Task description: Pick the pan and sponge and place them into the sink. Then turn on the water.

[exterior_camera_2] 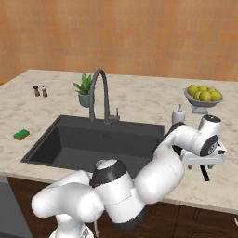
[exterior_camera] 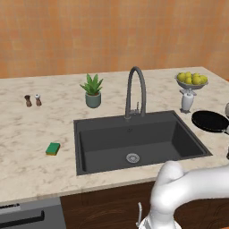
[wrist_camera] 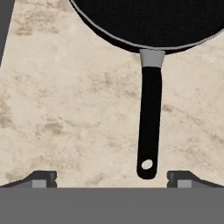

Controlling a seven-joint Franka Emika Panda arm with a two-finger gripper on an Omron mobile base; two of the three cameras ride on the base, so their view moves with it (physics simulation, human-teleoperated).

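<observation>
Marble counter [exterior_camera: 27, 152]: sink [exterior_camera: 112, 143] empty, faucet dry. Pan [exterior_camera: 209, 120] rests on the counter right of the basin, its handle [wrist_camera: 149, 127] pointing toward the gripper [wrist_camera: 111, 178], which hovers released above the handle's end, evidently aligning to grasp. Sponge [exterior_camera: 53, 148] lies left of the sink.

cut off and covered

the pan [wrist_camera: 148, 19] runs off the hand view's top edge ahead of the gripper [wrist_camera: 111, 178]; in the left base view the right edge cuts it. the arm hides most of it in the right base view.
</observation>
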